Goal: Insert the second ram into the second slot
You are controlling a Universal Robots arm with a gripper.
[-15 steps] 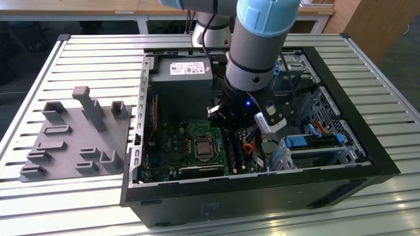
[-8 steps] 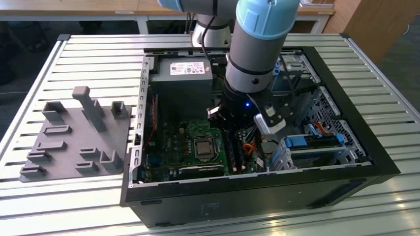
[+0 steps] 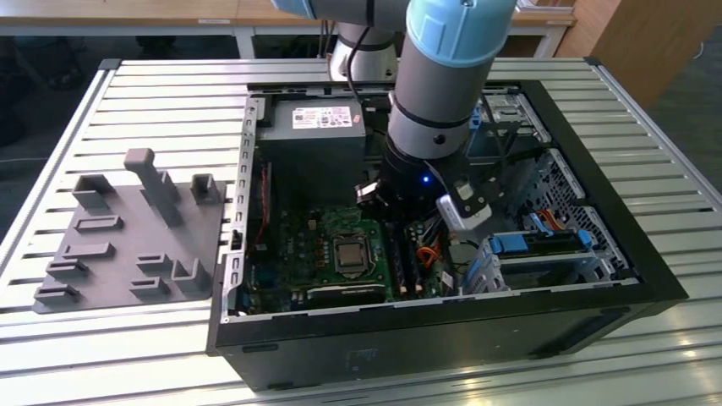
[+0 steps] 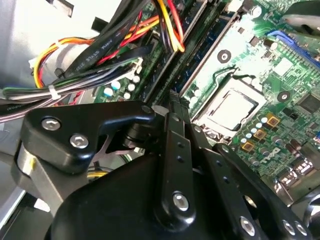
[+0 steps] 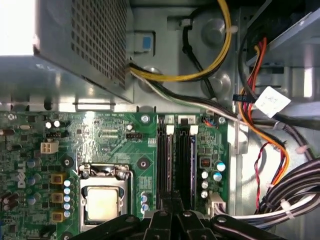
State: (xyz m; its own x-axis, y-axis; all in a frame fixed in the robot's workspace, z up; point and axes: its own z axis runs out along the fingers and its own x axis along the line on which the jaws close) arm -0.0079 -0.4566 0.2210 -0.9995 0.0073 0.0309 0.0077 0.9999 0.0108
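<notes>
My gripper [image 3: 397,216] is down inside the open computer case [image 3: 631,279], over the motherboard [image 5: 110,135]. In both wrist views its fingers [image 5: 167,205] look pressed together, with the gripper [image 4: 172,102] right above two long dark memory slots. The slots [image 5: 165,165] lie side by side next to the processor socket [image 5: 102,202], and they show in the exterior view as dark strips [image 3: 402,266]. I cannot tell the second ram from the dark slots under the fingertips, nor whether the fingers clamp anything.
The power supply [image 3: 310,144] fills the case's far corner. Bundled cables [image 5: 260,165] run beside the slots. Blue drive brackets [image 3: 530,245] sit on the exterior view's right. A grey fixture plate [image 3: 130,233] with upright posts lies on the slatted table [image 3: 169,85] at the exterior view's left.
</notes>
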